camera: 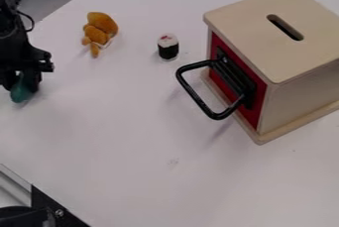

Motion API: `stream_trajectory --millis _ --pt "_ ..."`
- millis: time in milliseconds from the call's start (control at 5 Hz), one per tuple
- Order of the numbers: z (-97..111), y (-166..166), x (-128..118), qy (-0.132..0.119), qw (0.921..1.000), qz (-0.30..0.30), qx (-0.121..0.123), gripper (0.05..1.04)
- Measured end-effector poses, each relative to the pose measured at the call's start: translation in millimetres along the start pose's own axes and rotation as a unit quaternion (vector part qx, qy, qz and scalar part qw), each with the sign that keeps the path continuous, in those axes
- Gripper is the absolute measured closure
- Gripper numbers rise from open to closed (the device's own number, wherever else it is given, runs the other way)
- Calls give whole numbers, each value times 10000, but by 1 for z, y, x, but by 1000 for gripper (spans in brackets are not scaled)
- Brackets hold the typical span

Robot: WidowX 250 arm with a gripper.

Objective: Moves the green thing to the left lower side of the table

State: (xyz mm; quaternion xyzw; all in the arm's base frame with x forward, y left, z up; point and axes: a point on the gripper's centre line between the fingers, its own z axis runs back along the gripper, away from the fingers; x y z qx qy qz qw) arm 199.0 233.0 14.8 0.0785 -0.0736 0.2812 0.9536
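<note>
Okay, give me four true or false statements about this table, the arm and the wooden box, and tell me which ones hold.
1. The green thing is between the fingers of the gripper. True.
2. The wooden box has a round hole in its top. False: the opening is a long, narrow slot.
3. The sushi roll is between the orange toy and the box. True.
4. The black handle is fixed to a blue front panel. False: the panel is red.

Fixed camera; above table (132,146); slanting down; moderately near
</note>
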Motion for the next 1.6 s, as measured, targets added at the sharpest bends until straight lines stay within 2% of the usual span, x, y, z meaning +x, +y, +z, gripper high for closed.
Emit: stream_trajectory --millis 200,400,600,800,1000,1200,1400,1600 --pt "-2 0 1 -40 10000 62 -57 532" --pt "-3 -1 1 -42 10000 29 -65 252" --pt "-2 -3 2 -63 9998 52 -162 75" --pt "-3 -5 2 -77 9997 5 -242 82" --pt "4 -7 4 -221 9990 -27 -386 83" --pt "27 -3 6 -332 9986 156 -376 83" --pt "58 -2 16 -840 9950 278 -467 83" --pt "74 2 16 -1078 9921 435 -481 83"
